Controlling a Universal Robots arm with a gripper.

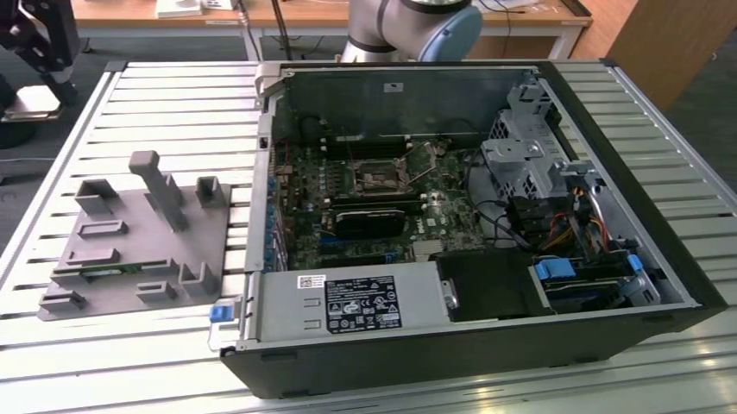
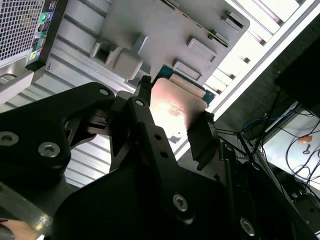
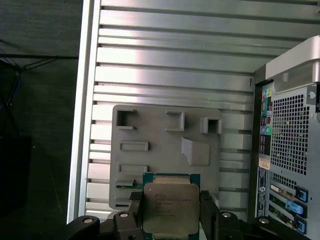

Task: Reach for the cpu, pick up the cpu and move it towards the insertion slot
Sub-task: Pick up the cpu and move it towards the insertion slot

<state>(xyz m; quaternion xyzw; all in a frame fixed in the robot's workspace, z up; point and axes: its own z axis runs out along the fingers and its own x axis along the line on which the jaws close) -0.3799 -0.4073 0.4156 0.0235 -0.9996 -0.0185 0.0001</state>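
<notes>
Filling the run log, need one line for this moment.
gripper: shut on cpu | position: above grey fixture plate | insertion slot: empty | computer case: open

The open black computer case [image 1: 484,233] has no cover on top, so its inside is reachable from above. Around the small square silvery socket [image 1: 377,178] stand the grey metal drive cage [image 1: 524,159] and the long black rectangular card [image 1: 371,222]. On the slatted metal table [image 1: 173,103], grey plastic fixture posts [image 1: 155,185] stand upright.
</notes>
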